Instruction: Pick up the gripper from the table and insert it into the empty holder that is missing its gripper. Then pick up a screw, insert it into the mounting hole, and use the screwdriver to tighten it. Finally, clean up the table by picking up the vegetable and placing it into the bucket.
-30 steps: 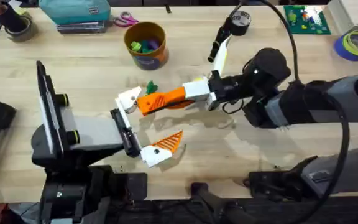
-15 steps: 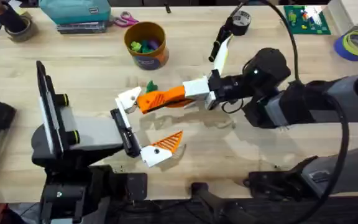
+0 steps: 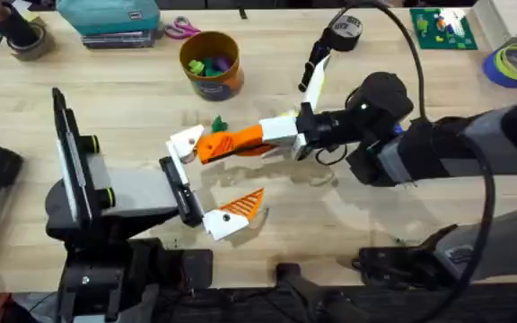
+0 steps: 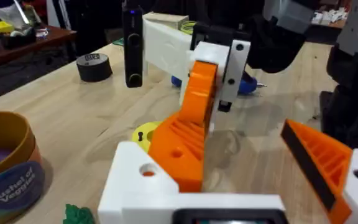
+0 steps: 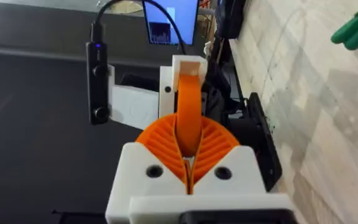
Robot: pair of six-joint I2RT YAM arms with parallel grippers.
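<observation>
Though ribbed, orange wedge gripper (image 3: pixel 215 144)

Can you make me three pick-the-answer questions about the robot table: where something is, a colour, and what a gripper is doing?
1. Where is the green vegetable?
A. in the bucket
B. on the table beside the white holder
C. under the scissors

2. What colour is the bucket outside?
A. orange-brown
B. white
C. pink

3. What is the right gripper doing?
A. resting open
B. squeezing the orange pad
C. holding scissors

Answers: 1 B, it lies on the wood next to the holder. 2 A, its wall shows orange-brown. 3 B, the orange pad sits pinched between its fingers.
</observation>
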